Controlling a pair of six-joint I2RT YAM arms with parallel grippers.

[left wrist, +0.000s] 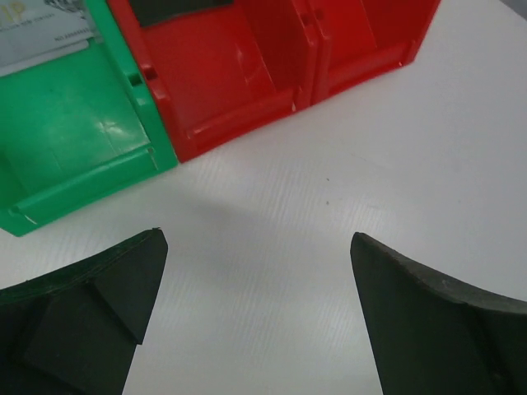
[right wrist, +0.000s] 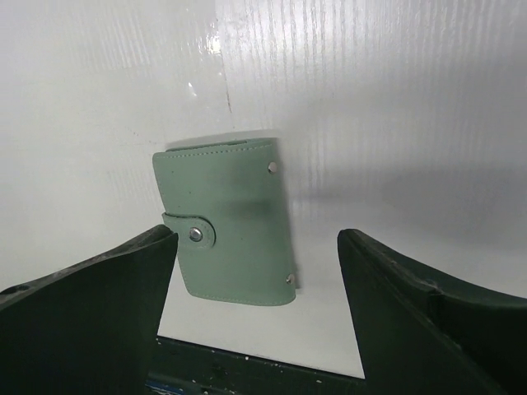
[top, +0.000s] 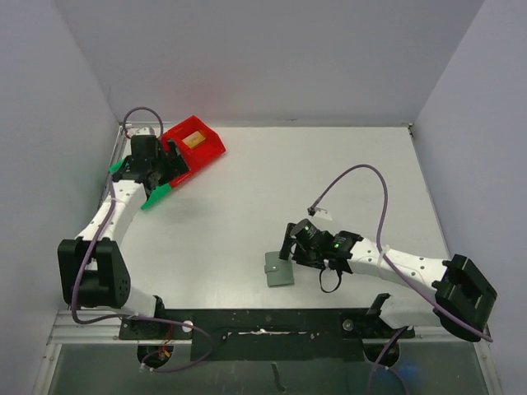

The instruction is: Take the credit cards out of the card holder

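Right wrist view: right gripper (right wrist: 257, 247) is hanging wide open, holding nothing; the holder (right wrist: 226, 220) is lying closed below its gap, near the table (top: 329, 164)'s front edge. Left gripper (left wrist: 259, 247) is gaping empty near the bins (left wrist: 230, 74).

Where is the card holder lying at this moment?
In the top view the card holder lies flat on the table near its front edge, about the middle, close by the right tool.

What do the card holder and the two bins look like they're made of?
Card holder: probably leather or imitation leather, matte pale green, judging by the stitched edge, snap tab and small rivets. Red bin and green bin: moulded hard plastic with a fairly glossy finish, shown by the light reflections on their smooth walls.
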